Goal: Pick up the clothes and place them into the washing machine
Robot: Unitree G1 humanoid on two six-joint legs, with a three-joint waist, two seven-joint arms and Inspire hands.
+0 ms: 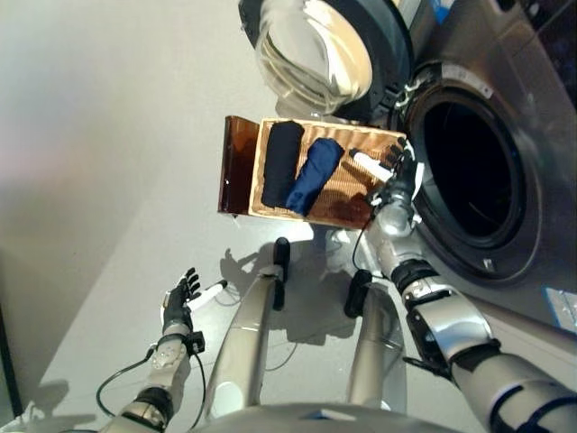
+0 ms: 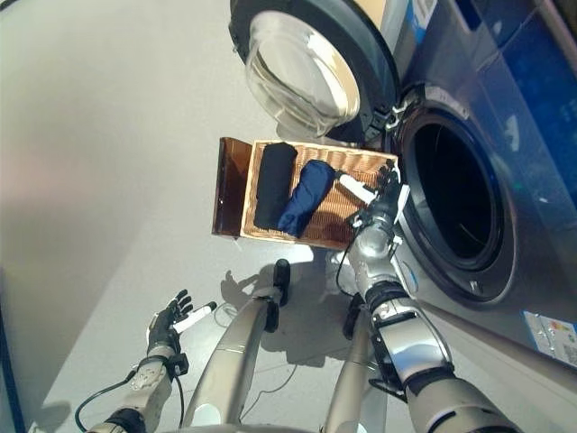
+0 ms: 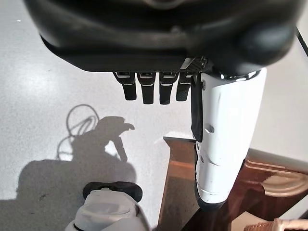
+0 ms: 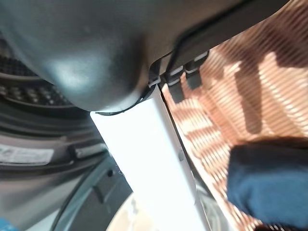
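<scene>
A wicker basket [image 1: 348,193] stands on a brown wooden stool in front of the washing machine. Two rolled clothes lie in it side by side: a black one [image 1: 281,162] at its left and a dark blue one [image 1: 314,173] in the middle. My right hand [image 1: 398,183] hovers over the basket's right end, next to the drum opening, open with straight fingers and its white-covered thumb [image 1: 369,164] pointing toward the blue cloth [image 4: 269,185]. It holds nothing. My left hand [image 1: 180,300] hangs low at the left over bare floor, open and empty.
The washing machine's round drum opening [image 1: 471,173] gapes at the right, its glass door [image 1: 311,50] swung open behind the basket. The brown stool sticks out at the basket's left side. Grey floor stretches away to the left.
</scene>
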